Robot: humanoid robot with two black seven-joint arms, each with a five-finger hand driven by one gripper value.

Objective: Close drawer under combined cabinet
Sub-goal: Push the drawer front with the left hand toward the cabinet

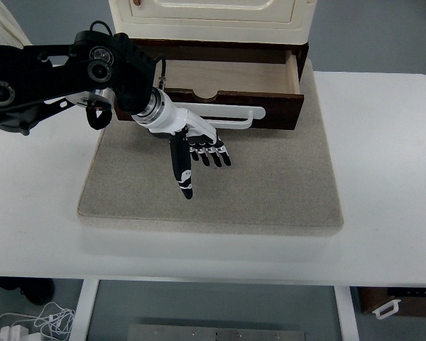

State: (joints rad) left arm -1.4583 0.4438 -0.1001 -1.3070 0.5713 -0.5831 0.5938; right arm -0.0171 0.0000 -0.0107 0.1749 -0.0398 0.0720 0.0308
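Drawer [220, 84] open, long axis left-right, front facing camera

Cabinet [213, 18] cut off by top edge; left arm [50, 74] hides drawer's [227, 78] left front corner.

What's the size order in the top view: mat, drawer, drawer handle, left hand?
Largest to smallest as they look:
1. mat
2. drawer
3. left hand
4. drawer handle
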